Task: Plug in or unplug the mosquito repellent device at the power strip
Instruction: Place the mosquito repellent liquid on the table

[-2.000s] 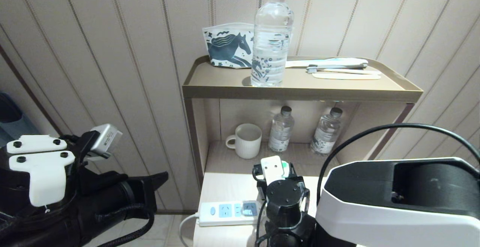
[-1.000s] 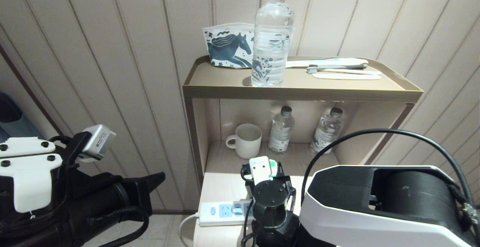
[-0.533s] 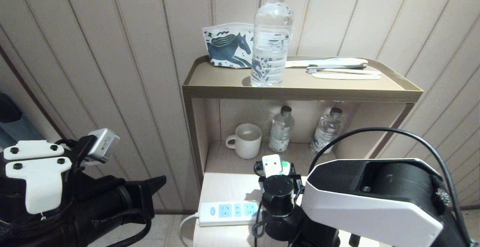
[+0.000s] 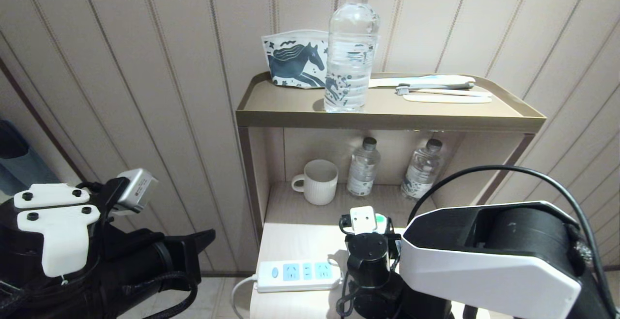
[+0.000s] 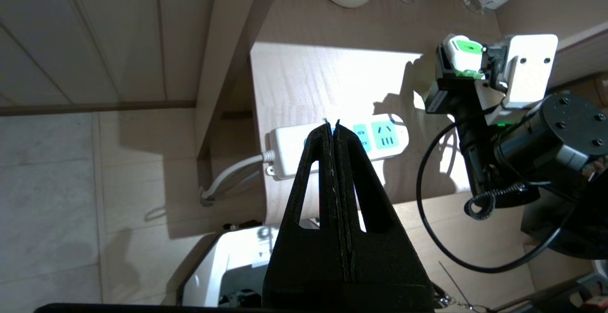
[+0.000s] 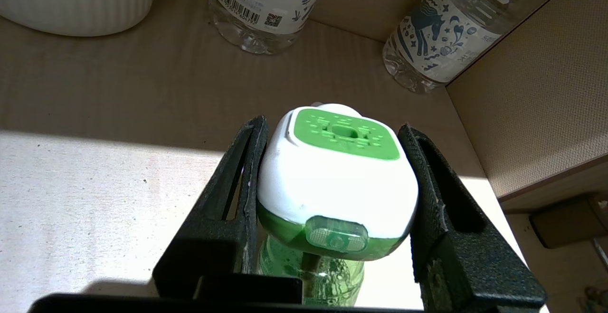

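Note:
The mosquito repellent device [image 6: 339, 180], a white-and-green head on a translucent green bottle, sits between the fingers of my right gripper [image 6: 332, 128], which is shut on its sides. In the head view only a green edge of the device [image 4: 381, 220] shows behind the wrist, above the pale lower shelf, behind and right of the power strip [image 4: 296, 275]. The strip lies flat at the shelf's front edge, all three blue socket faces bare. My left gripper [image 5: 332, 124] hangs shut and empty off to the left, over the strip [image 5: 384, 137] in its own view.
A white ribbed mug [image 4: 319, 181] and two small water bottles [image 4: 363, 166] [image 4: 423, 169] stand at the back of the lower shelf. The top shelf [image 4: 387, 115] holds a tall water bottle [image 4: 351, 48], a horse-print pouch and toothbrushes. The strip's white cord [image 4: 238, 292] drops toward the floor.
My right gripper, still holding the device, has moved right and off the power strip, uncovering its right socket. The left arm has barely shifted.

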### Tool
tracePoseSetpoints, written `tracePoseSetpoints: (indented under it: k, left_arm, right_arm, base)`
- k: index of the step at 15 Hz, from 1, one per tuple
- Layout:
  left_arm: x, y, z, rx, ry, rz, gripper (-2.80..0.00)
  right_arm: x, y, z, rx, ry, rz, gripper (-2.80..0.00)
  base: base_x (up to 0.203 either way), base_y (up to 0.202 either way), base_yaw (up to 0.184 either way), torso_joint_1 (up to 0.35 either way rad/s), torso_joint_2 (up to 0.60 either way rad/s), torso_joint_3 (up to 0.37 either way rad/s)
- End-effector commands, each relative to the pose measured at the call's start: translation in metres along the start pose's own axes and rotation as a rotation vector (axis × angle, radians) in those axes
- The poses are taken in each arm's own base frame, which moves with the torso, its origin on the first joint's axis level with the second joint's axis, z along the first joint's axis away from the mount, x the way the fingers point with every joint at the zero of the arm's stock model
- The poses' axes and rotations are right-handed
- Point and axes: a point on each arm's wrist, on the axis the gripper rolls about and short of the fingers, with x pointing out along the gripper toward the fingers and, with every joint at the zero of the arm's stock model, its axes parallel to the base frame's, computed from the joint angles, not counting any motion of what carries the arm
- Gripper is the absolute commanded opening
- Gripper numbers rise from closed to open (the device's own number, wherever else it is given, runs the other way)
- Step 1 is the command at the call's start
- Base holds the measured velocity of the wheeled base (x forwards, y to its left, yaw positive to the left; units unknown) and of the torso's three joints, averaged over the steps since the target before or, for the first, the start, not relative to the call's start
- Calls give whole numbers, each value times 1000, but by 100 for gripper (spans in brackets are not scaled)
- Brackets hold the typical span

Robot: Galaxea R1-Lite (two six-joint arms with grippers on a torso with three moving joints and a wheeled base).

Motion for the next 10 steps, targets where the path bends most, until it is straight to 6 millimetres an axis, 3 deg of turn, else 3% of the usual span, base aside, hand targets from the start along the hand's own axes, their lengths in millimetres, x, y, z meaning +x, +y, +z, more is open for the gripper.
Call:
tracePoseSetpoints:
  k: [1, 10]
  left_arm:
    - [1, 0, 0, -4, -1, 1, -280]
    - [1, 0, -1, -3, 2, 2, -280]
  right_arm:
    - [0, -2, 4, 40, -20, -11, -280]
    - [-4, -11, 7, 36, -15, -17, -280]
  base:
    - [0, 0, 0, 0, 0, 0]
    - [0, 0, 0, 0, 0, 0]
